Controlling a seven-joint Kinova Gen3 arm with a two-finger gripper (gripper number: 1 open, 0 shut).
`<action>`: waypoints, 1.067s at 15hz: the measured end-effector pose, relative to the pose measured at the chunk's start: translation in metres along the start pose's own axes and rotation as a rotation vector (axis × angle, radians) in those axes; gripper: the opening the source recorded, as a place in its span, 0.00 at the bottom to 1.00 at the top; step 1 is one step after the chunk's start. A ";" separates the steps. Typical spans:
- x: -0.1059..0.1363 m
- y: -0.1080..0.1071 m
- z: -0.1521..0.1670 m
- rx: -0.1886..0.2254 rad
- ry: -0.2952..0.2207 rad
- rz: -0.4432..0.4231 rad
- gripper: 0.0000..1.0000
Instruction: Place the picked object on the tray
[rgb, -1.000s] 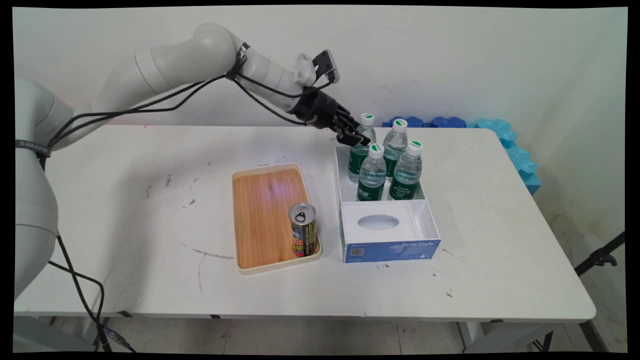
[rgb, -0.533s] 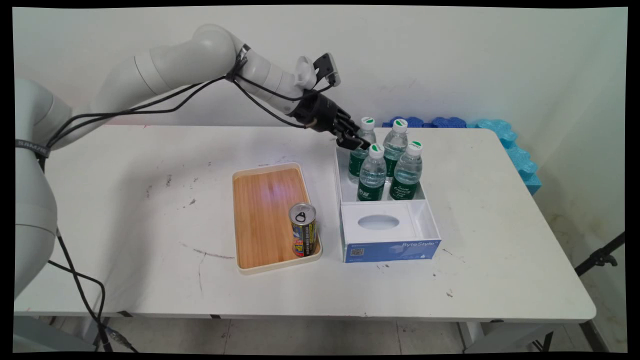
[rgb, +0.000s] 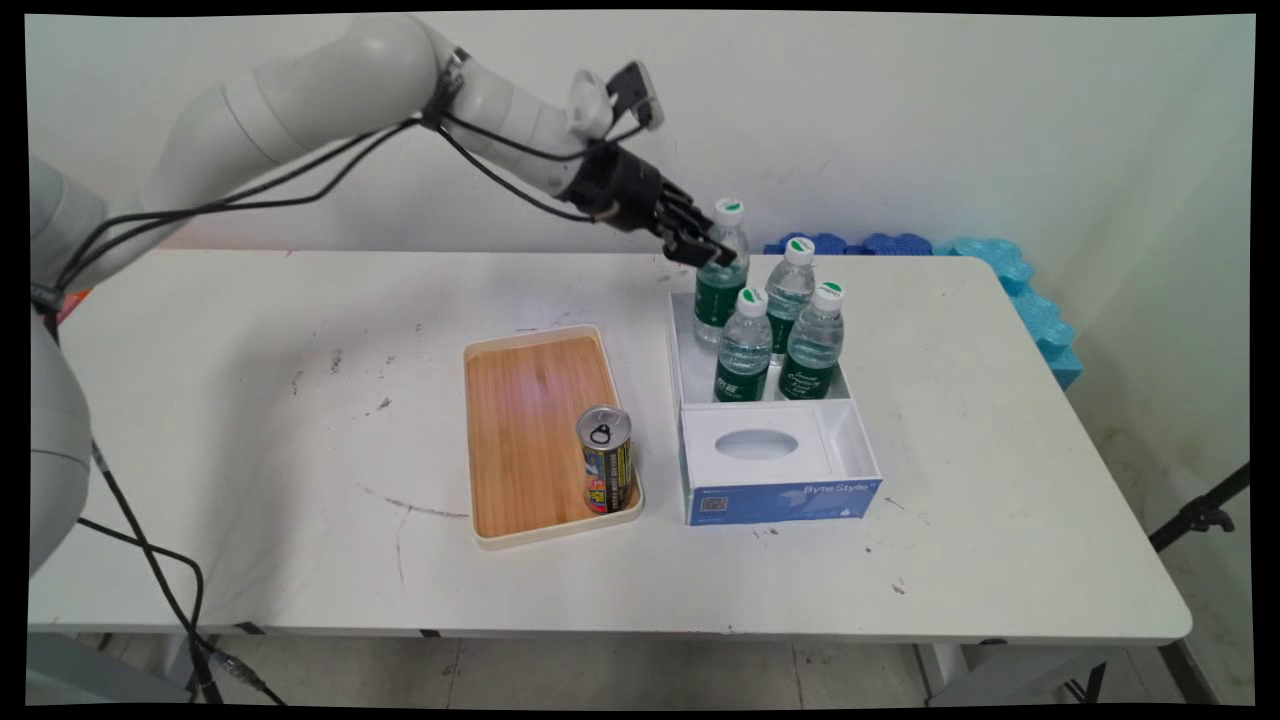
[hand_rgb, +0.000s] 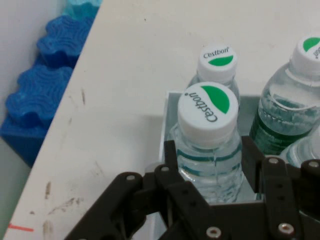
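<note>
- Change since the earlier frames: the gripper (rgb: 712, 256) and the water bottle (rgb: 721, 273) it holds have risen; that bottle's cap now stands clearly higher than the caps of the three other bottles (rgb: 787, 328), where before it was level with them. The arm's wrist has also moved up and slightly toward the left of the main view.
- Gripper condition: clenched on the water bottle (hand_rgb: 210, 150). In the hand view one finger (hand_rgb: 171, 159) lies against the bottle's left side and the other against its right side, just below the white cap with the green mark.
- Location of the held bottle: directly between the fingers, upright, over the far-left corner of the white box (rgb: 682, 372). Its base has cleared the box floor.
- The three other bottles stand upright in the same box, just beside the held one.
- Near end of the white box: a blue tissue box (rgb: 780, 498) with an oval opening.
- Left of the white box: a wooden tray (rgb: 525, 430) on the table (rgb: 250, 450), with a can (rgb: 606, 459) upright in its near-right corner, well apart from the gripper.
</note>
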 end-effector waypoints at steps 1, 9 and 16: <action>0.003 0.000 -0.007 0.004 0.005 0.000 0.00; -0.001 0.007 -0.090 0.047 0.002 -0.027 0.00; -0.042 0.013 -0.145 0.091 -0.045 -0.078 0.00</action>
